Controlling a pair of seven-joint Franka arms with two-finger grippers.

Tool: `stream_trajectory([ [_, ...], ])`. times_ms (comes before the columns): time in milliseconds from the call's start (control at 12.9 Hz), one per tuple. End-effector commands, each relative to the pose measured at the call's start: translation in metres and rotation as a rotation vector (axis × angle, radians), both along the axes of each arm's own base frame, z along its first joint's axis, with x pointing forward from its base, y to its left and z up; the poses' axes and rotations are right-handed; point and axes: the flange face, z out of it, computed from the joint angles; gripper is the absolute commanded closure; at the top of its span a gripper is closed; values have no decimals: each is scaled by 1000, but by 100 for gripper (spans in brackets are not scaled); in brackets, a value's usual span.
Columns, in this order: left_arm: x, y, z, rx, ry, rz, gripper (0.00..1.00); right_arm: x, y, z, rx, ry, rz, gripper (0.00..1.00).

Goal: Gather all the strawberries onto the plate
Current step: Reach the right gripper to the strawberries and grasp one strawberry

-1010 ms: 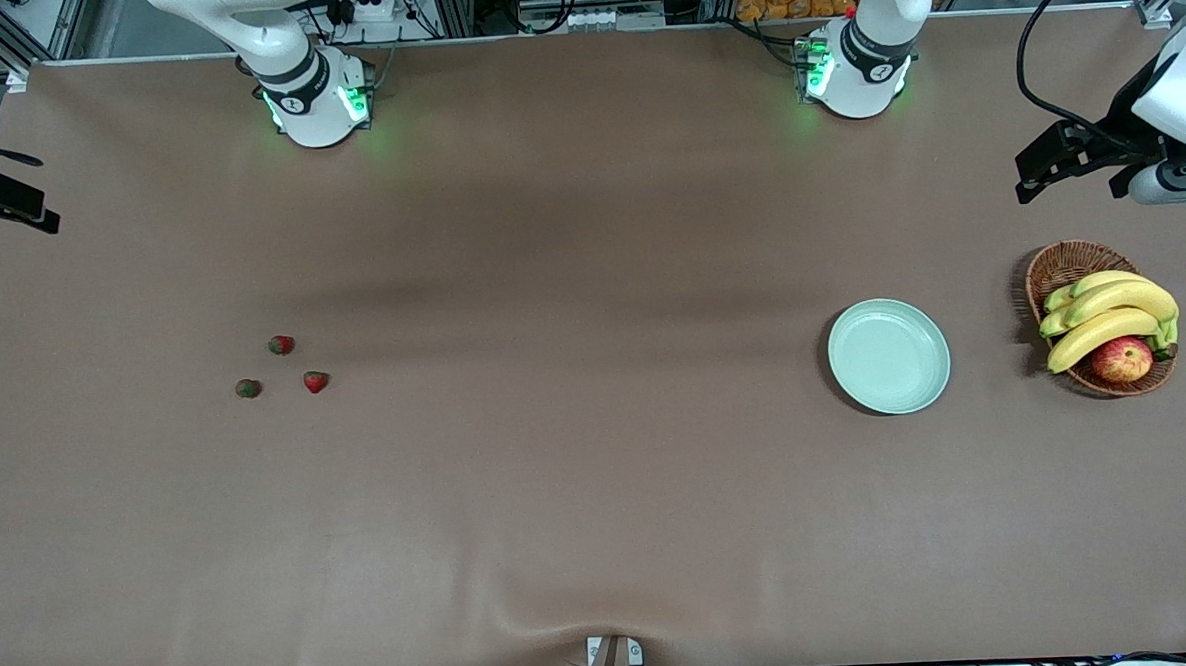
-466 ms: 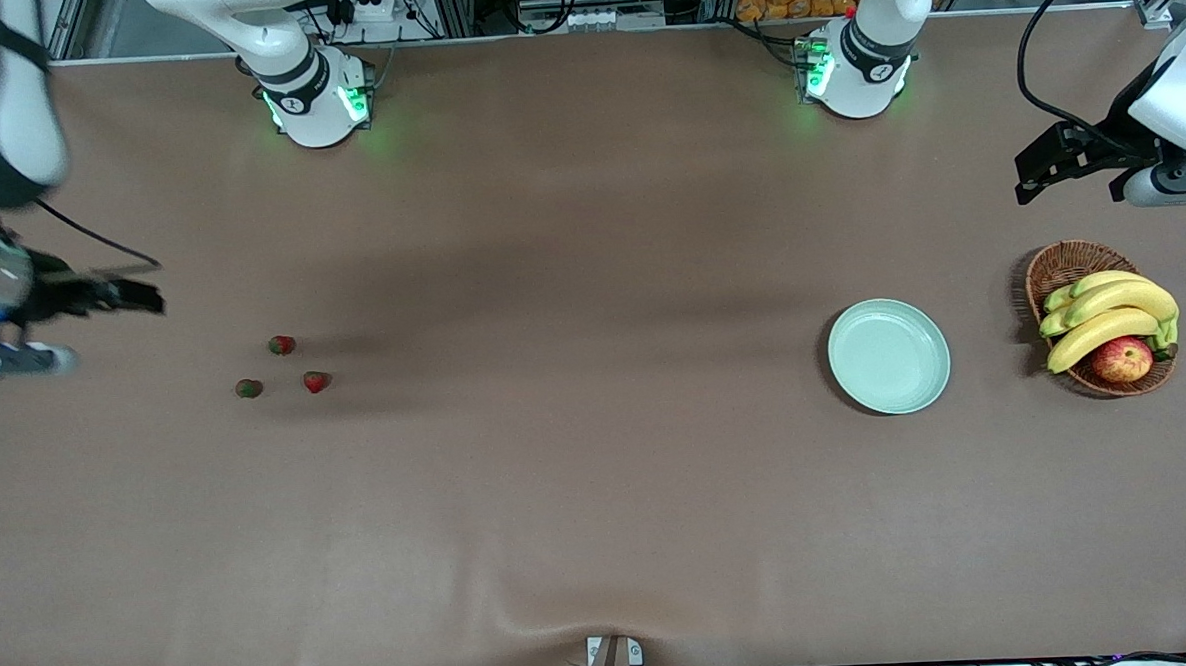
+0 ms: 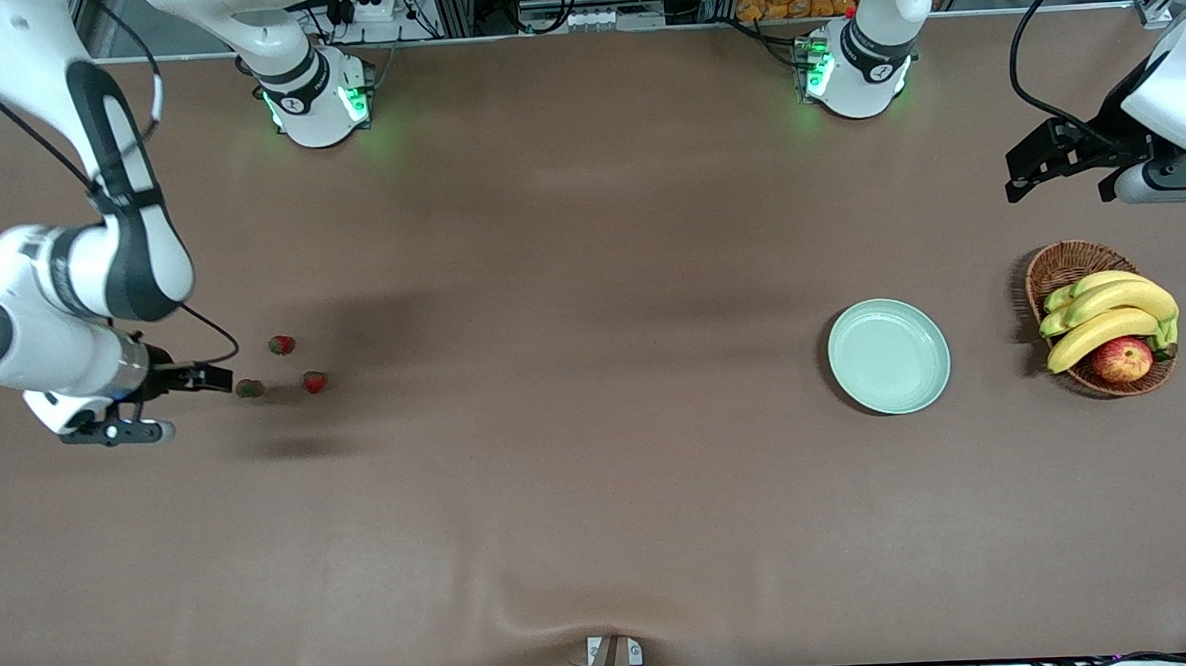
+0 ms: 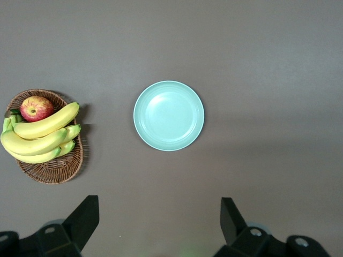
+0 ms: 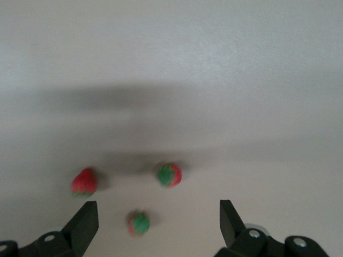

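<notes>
Three small red strawberries with green tops lie close together toward the right arm's end of the table: one (image 3: 281,345), one (image 3: 248,388) and one (image 3: 316,382). My right gripper (image 3: 210,380) is open and empty, low beside the strawberry cluster. In the right wrist view its fingers (image 5: 158,214) stand wide apart, with one strawberry (image 5: 139,223) between them and two more (image 5: 84,182) (image 5: 169,175) just ahead. The mint-green plate (image 3: 889,356) lies empty toward the left arm's end. My left gripper (image 3: 1057,188) is open and empty, high above the table beside the basket; its view shows the plate (image 4: 169,115) below.
A brown wicker basket (image 3: 1055,263) with bananas (image 3: 1108,316) and a red-yellow apple (image 3: 1122,359) stands beside the plate at the left arm's end. It also shows in the left wrist view (image 4: 51,168). The brown table mat (image 3: 597,423) has a ripple at its near edge.
My right arm has swung in from the table's end and come down beside the strawberries. The left gripper has barely shifted. Strawberries and plate have not moved.
</notes>
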Motion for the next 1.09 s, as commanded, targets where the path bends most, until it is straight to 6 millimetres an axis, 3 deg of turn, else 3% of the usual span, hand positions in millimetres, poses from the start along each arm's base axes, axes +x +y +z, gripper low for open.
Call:
stream_trajectory([
  [0,0,-7,4,-18,3,-16,0,-2,-17,-42,-6,17,-32,0],
  [311,1,-8,-1,-19,12,-16,0,-4,-16,-84,-2,40,-41,0],
  [544,1,0,3,-20,4,-15,0,-7,-16,-91,11,53,-54,6],
  [777,-6,3,15,-19,-16,-12,0,-11,-15,-104,13,87,-53,17],
  [1010,-12,2,12,-4,30,-12,0,-16,-9,-109,18,133,-51,34],
])
